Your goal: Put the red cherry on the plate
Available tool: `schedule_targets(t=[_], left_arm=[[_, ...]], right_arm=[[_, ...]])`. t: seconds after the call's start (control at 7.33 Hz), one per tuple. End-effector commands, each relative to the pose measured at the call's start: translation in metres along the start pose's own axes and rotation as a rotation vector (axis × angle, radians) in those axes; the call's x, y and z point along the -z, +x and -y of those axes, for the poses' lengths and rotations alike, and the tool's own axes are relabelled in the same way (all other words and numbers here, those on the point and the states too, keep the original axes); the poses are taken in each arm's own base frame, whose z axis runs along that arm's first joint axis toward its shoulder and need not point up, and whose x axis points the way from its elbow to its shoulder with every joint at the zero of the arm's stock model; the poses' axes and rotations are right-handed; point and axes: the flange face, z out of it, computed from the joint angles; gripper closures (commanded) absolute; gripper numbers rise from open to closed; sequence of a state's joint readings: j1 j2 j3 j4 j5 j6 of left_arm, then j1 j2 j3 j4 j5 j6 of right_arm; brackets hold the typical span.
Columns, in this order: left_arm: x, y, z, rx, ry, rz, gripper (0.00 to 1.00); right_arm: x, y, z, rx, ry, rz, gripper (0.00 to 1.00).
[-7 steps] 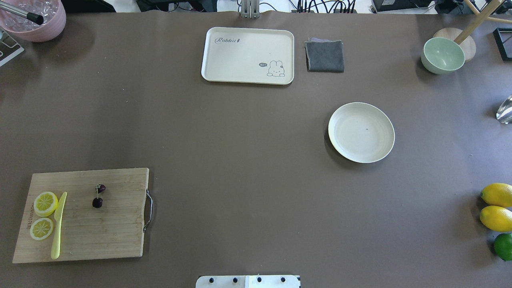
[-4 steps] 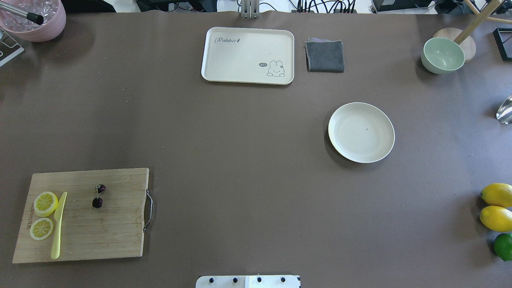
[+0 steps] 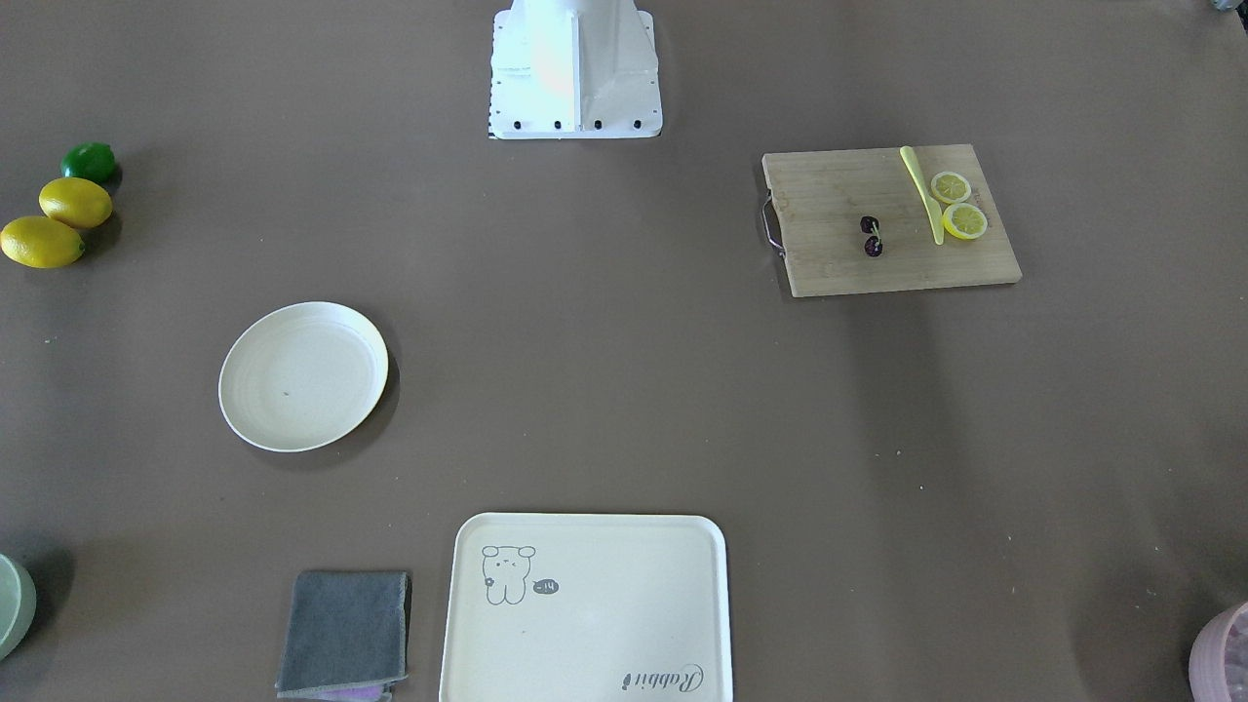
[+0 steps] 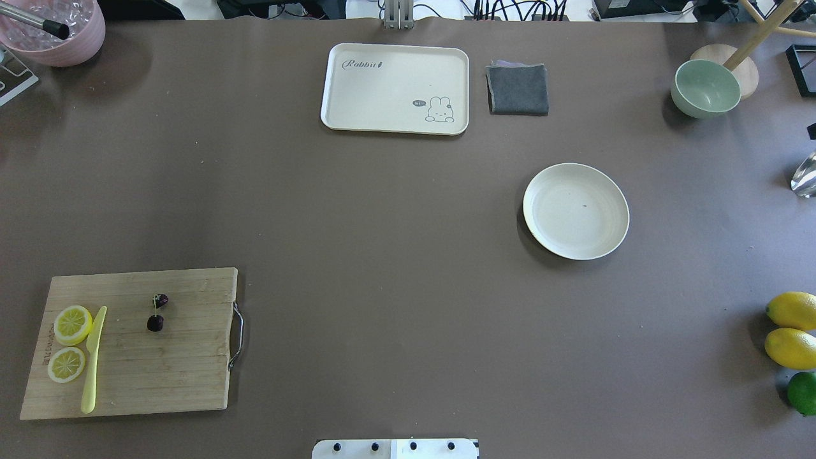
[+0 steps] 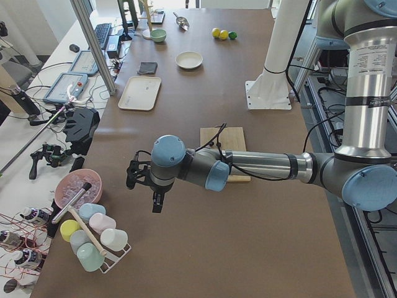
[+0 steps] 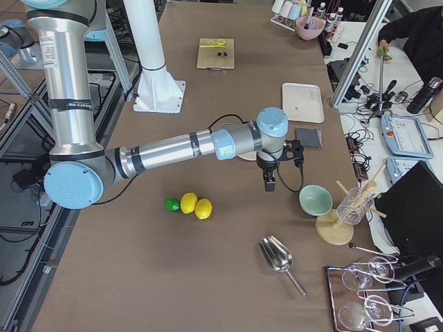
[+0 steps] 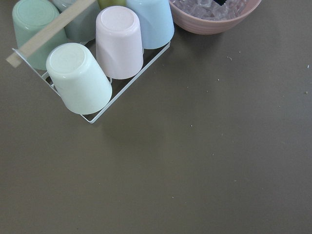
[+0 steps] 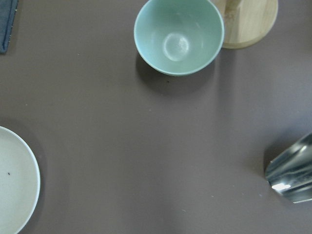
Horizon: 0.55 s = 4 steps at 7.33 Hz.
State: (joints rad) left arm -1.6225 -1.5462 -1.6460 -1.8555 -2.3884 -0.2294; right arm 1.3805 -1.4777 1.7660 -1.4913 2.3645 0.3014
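The red cherry (image 4: pixel 156 312), a dark maroon pair on thin green stems, lies on a wooden cutting board (image 4: pixel 185 376) at the near left; it also shows in the front view (image 3: pixel 872 237). The plate (image 4: pixel 575 236), round and cream-white, sits bare at the right of the table (image 3: pixel 302 409); its rim shows in the right wrist view (image 8: pixel 19 195). My left gripper (image 5: pixel 158 202) hangs above the table's left end near a cup rack. My right gripper (image 6: pixel 270 181) hovers between the plate and a green bowl. Whether either is open or shut, I cannot tell.
On the board lie two lemon slices (image 4: pixel 70 341) and a yellow knife (image 4: pixel 92 360). A cream tray (image 4: pixel 395 121) and grey cloth (image 4: pixel 517 89) sit at the far side. The green bowl (image 4: pixel 704 88), a metal scoop (image 8: pixel 292 173), lemons and a lime (image 4: pixel 800 389) line the right end.
A small dark shape has appeared at the right edge of the overhead view. The cherry, plate and board have not moved.
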Motion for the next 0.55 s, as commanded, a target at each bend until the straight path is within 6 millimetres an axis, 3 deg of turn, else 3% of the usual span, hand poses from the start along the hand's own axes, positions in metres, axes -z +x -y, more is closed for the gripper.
schedule_targets(t=[0.0, 0.41], left_arm=[[0.0, 0.001, 0.001, 0.0, 0.0, 0.0, 0.02], [0.0, 0.001, 0.003, 0.001, -0.001, 0.0, 0.02]], right_arm=[[-0.046, -0.073, 0.02, -0.02, 0.017, 0.026, 0.0], [-0.118, -0.105, 0.008, -0.015, 0.039, 0.008, 0.0]])
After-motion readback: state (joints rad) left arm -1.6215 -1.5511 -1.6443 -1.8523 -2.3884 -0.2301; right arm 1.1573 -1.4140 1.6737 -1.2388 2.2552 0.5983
